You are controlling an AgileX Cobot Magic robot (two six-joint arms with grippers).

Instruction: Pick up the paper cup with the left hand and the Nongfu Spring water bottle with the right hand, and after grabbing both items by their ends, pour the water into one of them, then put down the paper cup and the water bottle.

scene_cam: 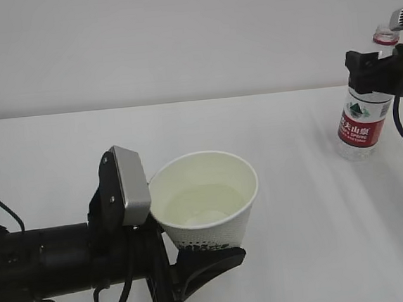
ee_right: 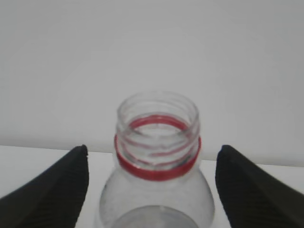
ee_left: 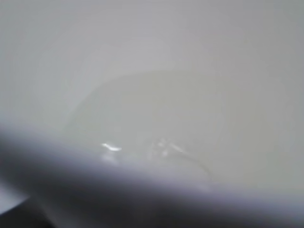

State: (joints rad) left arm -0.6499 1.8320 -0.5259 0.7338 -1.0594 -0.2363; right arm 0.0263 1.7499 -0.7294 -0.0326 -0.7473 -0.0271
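Two task items are in view. The paper cup (scene_cam: pixel 206 200), with water (scene_cam: pixel 200 202) pooled shallow in it, sits in the left end effector (scene_cam: pixel 190 258), gripped low on its wall. The cup is thin and crushable; a light hold near the stiffer base suits it. The Nongfu Spring water bottle (scene_cam: pixel 362 112) stands uncapped on the white tabletop (scene_cam: pixel 302 255), far right. The right end effector (ee_right: pixel 152 190) straddles its neck, wide open, fingers clear of the plastic. Smooth and still holding water, the bottle likely tips easily. A plain pale wall stands behind.
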